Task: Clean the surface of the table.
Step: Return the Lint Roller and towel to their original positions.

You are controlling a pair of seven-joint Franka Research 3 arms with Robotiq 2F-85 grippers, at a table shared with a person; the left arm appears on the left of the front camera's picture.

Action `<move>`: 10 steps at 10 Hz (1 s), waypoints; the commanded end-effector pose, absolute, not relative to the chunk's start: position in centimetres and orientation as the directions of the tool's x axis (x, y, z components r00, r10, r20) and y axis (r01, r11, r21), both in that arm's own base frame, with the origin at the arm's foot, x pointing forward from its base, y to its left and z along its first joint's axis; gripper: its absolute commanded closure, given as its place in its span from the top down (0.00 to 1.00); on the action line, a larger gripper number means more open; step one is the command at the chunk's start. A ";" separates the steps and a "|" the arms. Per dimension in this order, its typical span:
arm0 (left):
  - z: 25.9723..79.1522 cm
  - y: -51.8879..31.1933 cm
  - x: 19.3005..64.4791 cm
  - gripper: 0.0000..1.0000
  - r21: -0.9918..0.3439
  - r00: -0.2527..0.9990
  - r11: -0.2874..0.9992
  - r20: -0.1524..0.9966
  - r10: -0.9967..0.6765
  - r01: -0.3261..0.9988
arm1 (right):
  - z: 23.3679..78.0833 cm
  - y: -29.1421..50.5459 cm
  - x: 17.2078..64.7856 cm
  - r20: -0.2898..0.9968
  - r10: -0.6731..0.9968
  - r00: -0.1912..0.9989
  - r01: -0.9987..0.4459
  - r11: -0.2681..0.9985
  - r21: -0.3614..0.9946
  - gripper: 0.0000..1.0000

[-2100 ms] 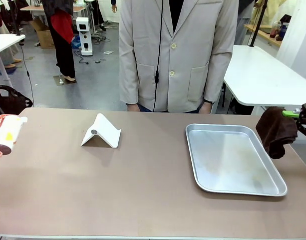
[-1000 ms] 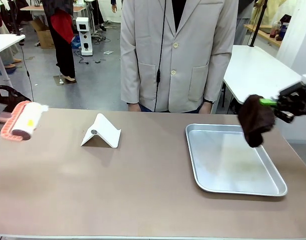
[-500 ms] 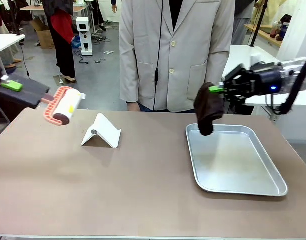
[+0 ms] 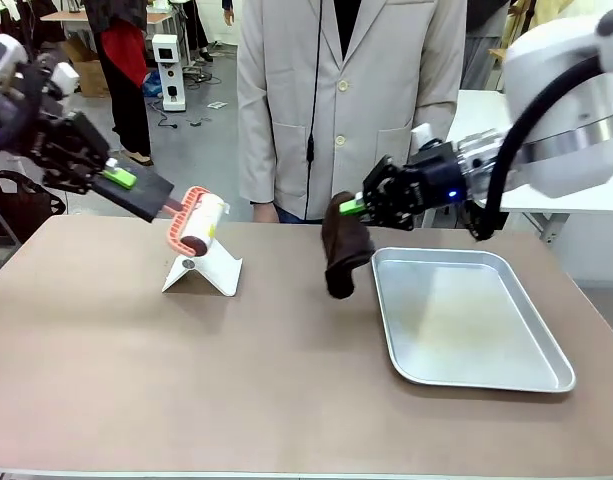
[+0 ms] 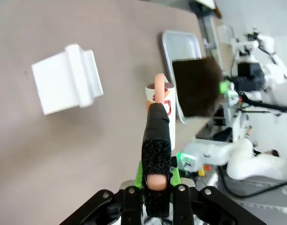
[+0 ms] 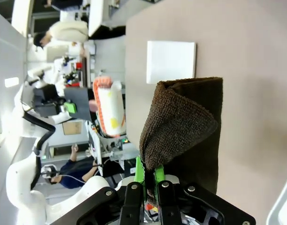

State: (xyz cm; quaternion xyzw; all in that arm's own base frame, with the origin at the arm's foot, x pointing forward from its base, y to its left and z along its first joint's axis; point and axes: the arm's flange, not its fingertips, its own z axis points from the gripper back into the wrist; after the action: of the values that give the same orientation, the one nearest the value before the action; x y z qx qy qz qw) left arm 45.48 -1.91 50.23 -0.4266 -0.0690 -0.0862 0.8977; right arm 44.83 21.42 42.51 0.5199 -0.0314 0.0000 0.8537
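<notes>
Your right gripper (image 4: 352, 207) clamps a brown cloth (image 4: 344, 245) mid-frame, moved left off the tray (image 4: 466, 320); left gripper (image 4: 119, 180) clamps the lint roller (image 4: 193, 222); lower table (image 4: 186, 380) stays open

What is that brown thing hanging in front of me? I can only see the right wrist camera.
Observer: A dark brown cloth, pinched in the right gripper. From the front it dangles above the table, just left of a silver tray.
Child: Is the tray dirty?
Observer: No items sit in it; its metal looks bare.
Child: What's the orange and white thing?
Observer: A lint roller. The left gripper is shut on its handle, holding it over a white folded stand.
</notes>
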 end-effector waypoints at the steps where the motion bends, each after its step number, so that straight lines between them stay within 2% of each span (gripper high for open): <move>1: 49.7 -3.8 47.6 0.22 -0.710 0.980 0.680 0.185 -0.069 0.182 | 40.8 23.2 46.8 0.056 -0.039 0.998 -0.031 0.464 0.885 0.09; 3: 47.8 -5.9 49.8 0.22 -0.677 0.976 0.712 0.214 -0.048 0.184 | 37.6 24.9 47.5 0.025 -0.032 0.999 -0.006 0.478 0.878 0.09; 6: 44.8 -7.3 51.9 0.22 -0.650 0.986 0.744 0.148 -0.076 0.155 | 35.2 24.4 48.8 -0.011 -0.065 0.998 0.041 0.481 0.876 0.09; 8: 43.6 -7.6 53.0 0.22 -0.658 0.987 0.741 0.160 -0.033 0.132 | 34.0 22.8 49.6 -0.052 -0.084 0.995 0.086 0.475 0.876 0.09; 10: 43.4 -7.1 51.6 0.22 -0.654 0.982 0.736 0.165 -0.087 0.175 | 34.5 23.8 48.5 -0.047 -0.049 0.998 0.066 0.500 0.864 0.09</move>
State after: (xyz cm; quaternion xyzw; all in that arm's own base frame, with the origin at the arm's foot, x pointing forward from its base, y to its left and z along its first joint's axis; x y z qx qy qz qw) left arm 52.22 -7.12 42.67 -0.3554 -0.0583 -0.0646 0.9307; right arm 48.88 23.13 33.79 0.4974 0.0103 -0.0417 0.8664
